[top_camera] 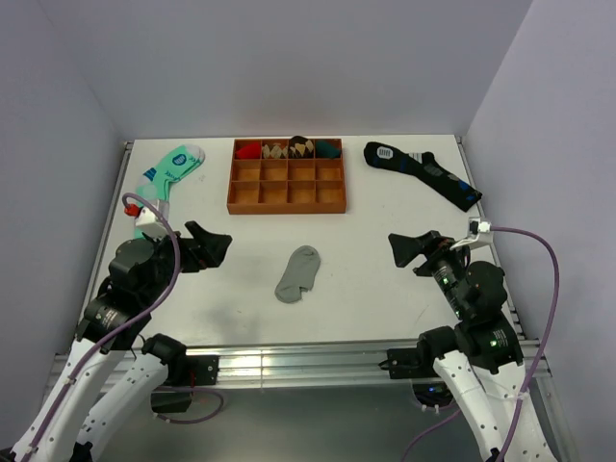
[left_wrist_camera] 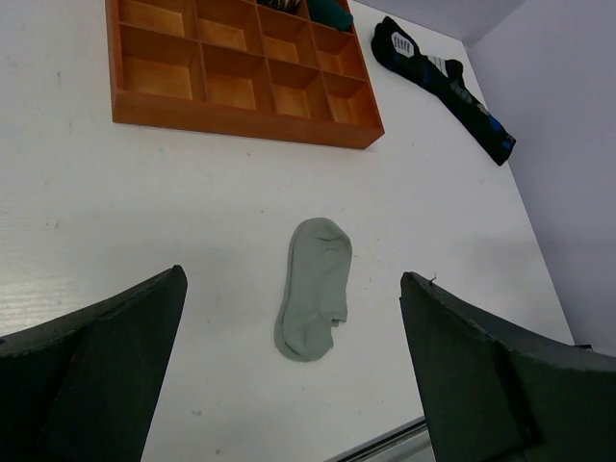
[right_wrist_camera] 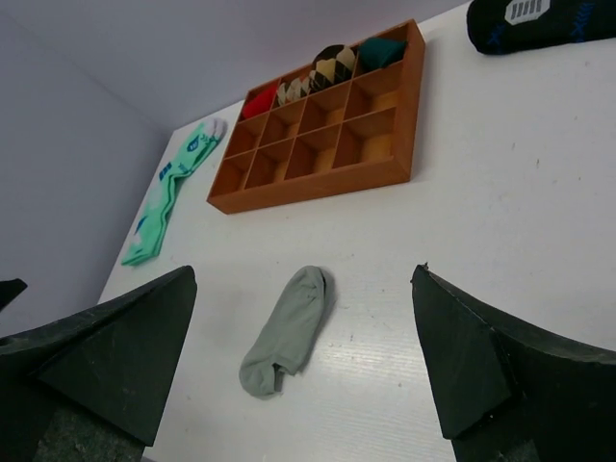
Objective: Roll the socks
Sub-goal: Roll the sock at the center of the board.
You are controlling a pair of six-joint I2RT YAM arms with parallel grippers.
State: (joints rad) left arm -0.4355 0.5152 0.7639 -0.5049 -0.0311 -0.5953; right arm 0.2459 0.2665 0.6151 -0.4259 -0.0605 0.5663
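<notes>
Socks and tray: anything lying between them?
No. Only bare table separates the socks and the tray, shown in the top and left wrist views.

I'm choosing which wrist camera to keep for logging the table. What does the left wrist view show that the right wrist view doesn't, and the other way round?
Only the left wrist view shows the dark navy sock at full length; the right wrist view catches just one end of it. Only the right wrist view shows the mint-green sock and the red rolled sock. Both show the light-grey socks lying flat and the wooden tray.
</notes>
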